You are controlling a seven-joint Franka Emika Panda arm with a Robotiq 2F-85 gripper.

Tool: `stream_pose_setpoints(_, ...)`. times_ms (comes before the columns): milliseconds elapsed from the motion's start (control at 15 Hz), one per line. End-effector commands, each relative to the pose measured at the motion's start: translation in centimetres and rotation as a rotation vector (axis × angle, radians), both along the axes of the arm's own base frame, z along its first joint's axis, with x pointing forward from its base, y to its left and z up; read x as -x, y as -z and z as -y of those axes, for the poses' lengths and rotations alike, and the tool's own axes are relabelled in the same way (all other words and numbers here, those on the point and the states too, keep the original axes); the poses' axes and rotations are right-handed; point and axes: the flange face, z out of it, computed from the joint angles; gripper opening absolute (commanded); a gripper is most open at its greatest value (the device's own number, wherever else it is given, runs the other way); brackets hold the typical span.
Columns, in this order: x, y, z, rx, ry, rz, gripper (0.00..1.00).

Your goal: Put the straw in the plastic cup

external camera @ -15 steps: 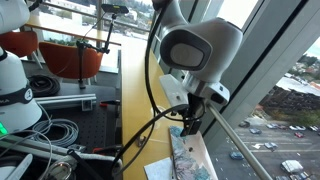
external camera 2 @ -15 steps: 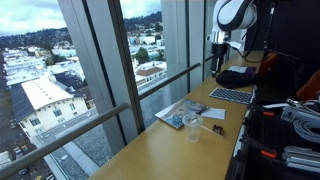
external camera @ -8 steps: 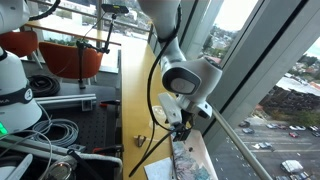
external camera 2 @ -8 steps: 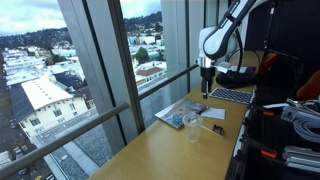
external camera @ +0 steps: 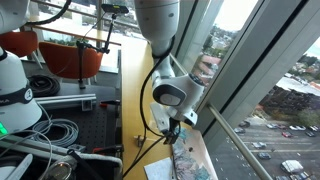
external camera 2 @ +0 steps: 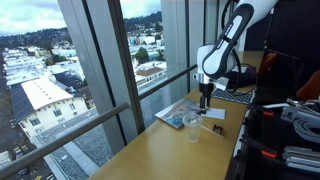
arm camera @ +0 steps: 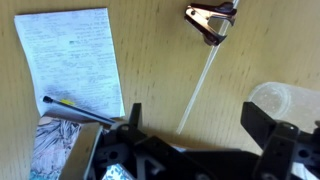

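**A:** What could go wrong from here?

**B:** Mostly the straw (arm camera: 200, 85). It lies flat on the worktop (arm camera: 150, 60) just beside the plastic cup (arm camera: 290, 98), between the cup and the printed sheet (arm camera: 68, 60). My pincer (arm camera: 192, 125) hangs over the straw's near end, spread wide and holding nothing. The straw's end farther from the cup meets a staple remover (arm camera: 210, 22), and I cannot tell whether the remover bites it. If it does, I'd expect a lift to drag the remover along or bend the straw.

**A:** And the grasp itself?

**B:** The straw is a thin, pale, see-through tube, smooth and round. I judge it could roll or squirt out as the tips close, and on flat wood there's little to get under. The cup is clear and wider at the rim, and it looks thin-walled and light. It stands so near that one finger could nudge it over.

**A:** Anything else nearby?

**B:** A dark pen (arm camera: 80, 112) lies across the sheet's corner, on the far side of the straw from the cup. It's well apart and I judge it harmless
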Motion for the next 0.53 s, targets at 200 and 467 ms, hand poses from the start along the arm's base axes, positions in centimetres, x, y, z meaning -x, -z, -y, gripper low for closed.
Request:
stream_pose_setpoints(200, 0.7, 3.8, -1.8, 0.012, 0.006, 0.051, 1.00)
stream_pose_setpoints(467, 1.5, 6.4, -2.8, 0.026, 0.009, 0.060, 1.00)
